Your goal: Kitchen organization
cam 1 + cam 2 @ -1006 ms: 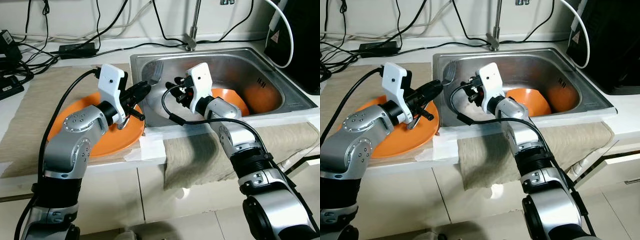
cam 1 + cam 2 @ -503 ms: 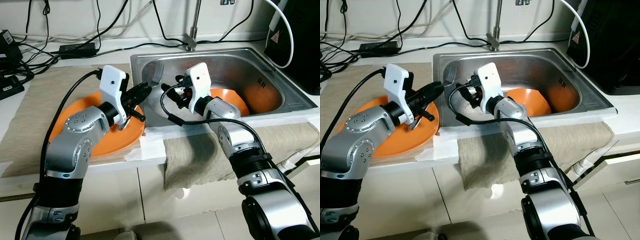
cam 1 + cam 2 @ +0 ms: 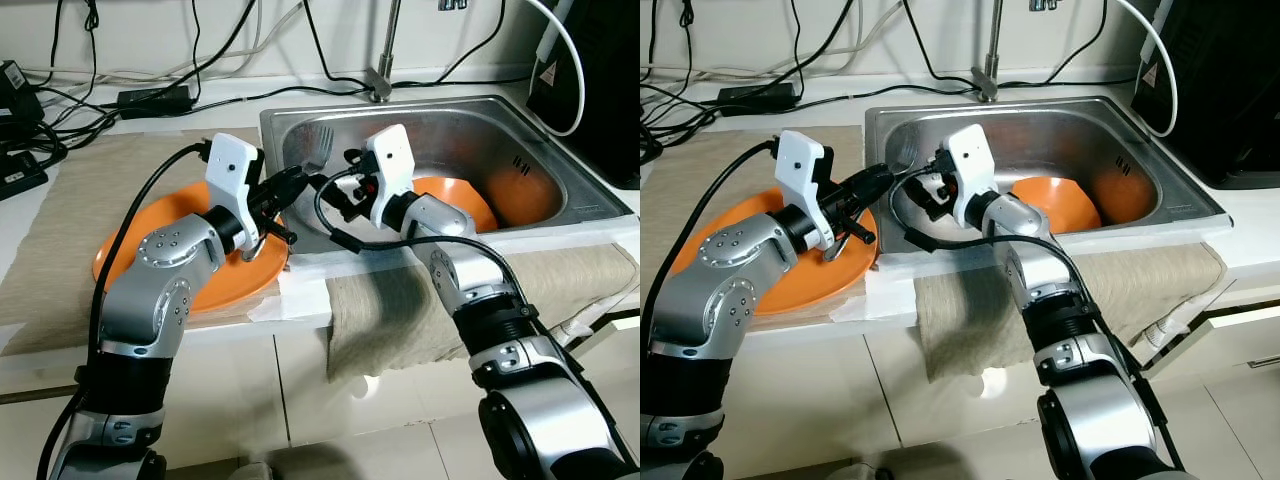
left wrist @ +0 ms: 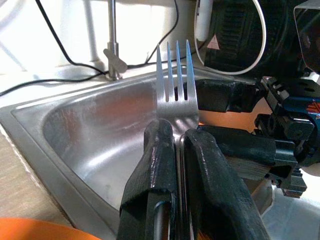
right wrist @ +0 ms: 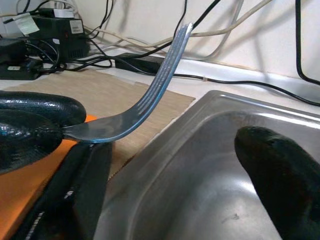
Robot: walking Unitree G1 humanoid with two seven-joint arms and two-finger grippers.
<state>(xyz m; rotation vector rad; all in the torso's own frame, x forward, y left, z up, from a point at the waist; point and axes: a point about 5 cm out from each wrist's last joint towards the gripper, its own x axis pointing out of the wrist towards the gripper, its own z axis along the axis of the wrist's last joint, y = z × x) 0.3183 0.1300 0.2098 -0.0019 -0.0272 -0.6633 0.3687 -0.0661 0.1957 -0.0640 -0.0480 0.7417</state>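
Head views: the left gripper [image 3: 290,183], clamped on the handle of a fork [image 3: 318,151], holds it over the left rim of the sink [image 3: 590,185], tines up and tilted toward the right gripper [image 3: 335,192], now closer than a second ago. Left wrist view: the fork [image 4: 176,85] runs straight out from the closed fingers [image 4: 160,165], its tines pointing up, the basin behind it. Right wrist view: the right gripper's fingers [image 5: 280,185] stand spread, the fork [image 5: 150,95] just ahead, so a handover seems likely.
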